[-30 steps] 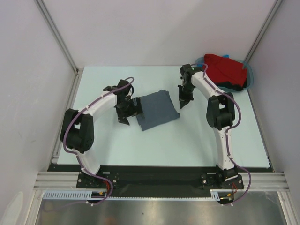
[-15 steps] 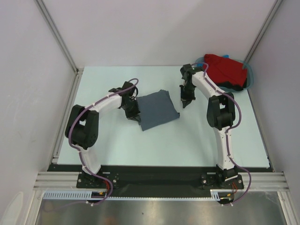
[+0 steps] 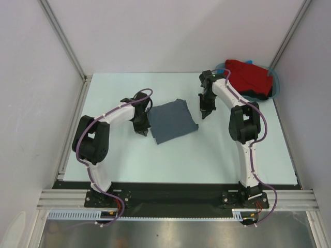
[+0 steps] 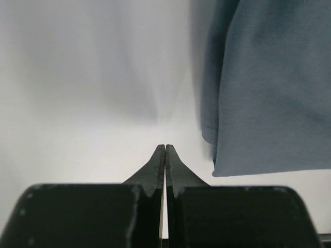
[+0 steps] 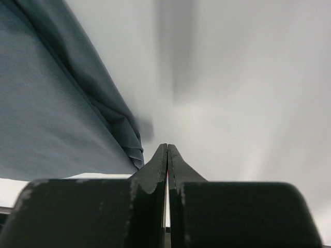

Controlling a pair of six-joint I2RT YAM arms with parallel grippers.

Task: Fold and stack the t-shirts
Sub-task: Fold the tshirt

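Observation:
A folded slate-grey t-shirt (image 3: pixel 173 121) lies in the middle of the table. It fills the right of the left wrist view as grey cloth (image 4: pixel 269 88) and the left of the right wrist view as grey cloth (image 5: pixel 46 108). A red t-shirt (image 3: pixel 248 76) with bits of blue and black cloth sits heaped in a teal tub (image 3: pixel 275 85) at the back right. My left gripper (image 3: pixel 141 128) (image 4: pixel 165 147) is shut and empty just left of the grey shirt's near-left corner. My right gripper (image 3: pixel 205 113) (image 5: pixel 167 146) is shut and empty just right of the shirt.
White walls and metal frame posts close in the pale table (image 3: pixel 129 155) on the left, back and right. A black rail (image 3: pixel 170 194) with the arm bases runs along the near edge.
My left gripper has shut and swung in toward the grey shirt's left edge, empty. The right arm and the shirts have hardly moved.

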